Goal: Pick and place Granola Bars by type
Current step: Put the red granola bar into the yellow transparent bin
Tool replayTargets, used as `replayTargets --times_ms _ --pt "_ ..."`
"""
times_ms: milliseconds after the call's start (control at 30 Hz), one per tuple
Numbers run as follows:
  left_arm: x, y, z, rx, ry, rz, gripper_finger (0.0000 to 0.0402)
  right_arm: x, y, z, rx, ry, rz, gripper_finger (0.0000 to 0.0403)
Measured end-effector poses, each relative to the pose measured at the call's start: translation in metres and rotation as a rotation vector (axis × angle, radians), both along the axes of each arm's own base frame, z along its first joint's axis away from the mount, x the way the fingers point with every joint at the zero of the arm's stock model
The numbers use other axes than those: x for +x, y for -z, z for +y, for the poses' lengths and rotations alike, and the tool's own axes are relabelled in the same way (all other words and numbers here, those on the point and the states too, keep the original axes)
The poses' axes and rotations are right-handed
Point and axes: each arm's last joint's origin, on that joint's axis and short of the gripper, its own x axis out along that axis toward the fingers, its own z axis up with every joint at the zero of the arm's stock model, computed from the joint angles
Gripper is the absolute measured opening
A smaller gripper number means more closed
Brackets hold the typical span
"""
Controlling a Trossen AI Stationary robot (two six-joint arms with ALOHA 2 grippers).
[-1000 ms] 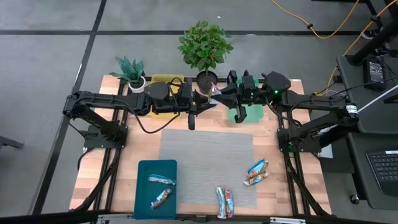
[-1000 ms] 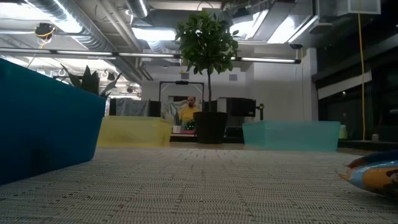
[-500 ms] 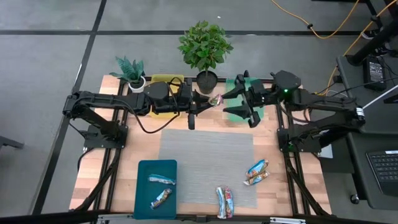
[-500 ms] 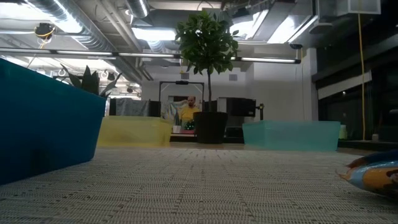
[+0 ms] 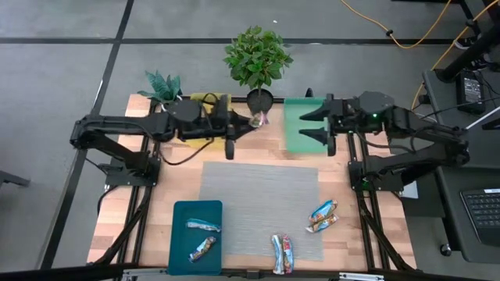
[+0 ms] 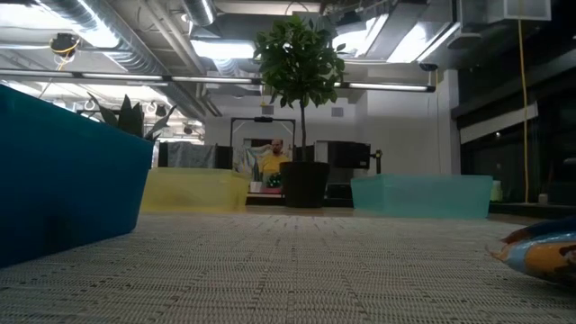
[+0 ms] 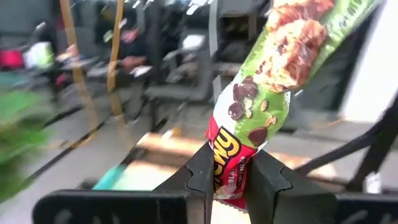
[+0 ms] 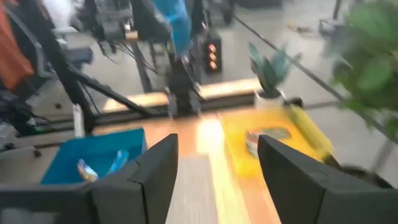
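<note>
My left gripper (image 5: pixel 248 125) is shut on a granola bar (image 5: pixel 261 119) in a green and red wrapper, held high over the table's far middle beside the plant pot. My right gripper (image 5: pixel 307 126) stands open and holds nothing over the green tray (image 5: pixel 293 140); in its wrist view (image 8: pixel 217 174) nothing lies between the fingers. Two bars (image 5: pixel 202 237) lie in the teal tray (image 5: pixel 178 234). Another pair (image 5: pixel 283 254) rests on the grey mat's near edge, and one more pair (image 5: pixel 323 215) at its right edge. A bar (image 8: pixel 264 140) lies in the yellow tray (image 8: pixel 273 127). My left gripper pinches the bar's red end (image 7: pixel 227 168) between its two fingers (image 7: pixel 200 177). The fingers come level from the table's left. The bar sticks out past the fingertips toward the right, its green end (image 7: pixel 298 43) free, lifted clear of the table.
A tall potted plant (image 5: pixel 258 58) and a small one (image 5: pixel 164 87) stand at the far edge, close to my left gripper. The grey mat (image 5: pixel 260 207) covers the table's middle. In the low view a bar (image 6: pixel 544 252) lies at the right.
My right gripper has opened, let go of the green and red bar and drawn back toward the table's right edge, tipping up toward level. The bar stays in my left gripper, which has moved a little toward the left with it.
</note>
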Motion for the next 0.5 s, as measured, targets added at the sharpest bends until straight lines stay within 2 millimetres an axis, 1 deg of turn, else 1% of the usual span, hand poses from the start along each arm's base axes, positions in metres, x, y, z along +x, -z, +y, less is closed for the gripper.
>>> replayTargets --times_ms 133,233,367,500 --pt "-0.032 -0.006 0.003 -0.005 -0.113 0.09 0.0054 -0.017 0.001 0.001 -0.004 0.034 0.041 0.0205" --pt "-0.049 -0.009 0.005 -0.037 -0.197 0.109 0.0054 -0.025 -0.002 0.001 -0.028 0.051 0.026 0.0195" --pt "-0.059 -0.01 0.006 -0.072 -0.253 0.119 0.0054 -0.03 -0.005 0.002 -0.07 0.051 0.006 0.0185" --pt "-0.063 0.002 0.006 -0.13 -0.281 0.224 0.0054 -0.03 -0.005 0.001 -0.093 0.053 0.01 0.0179"
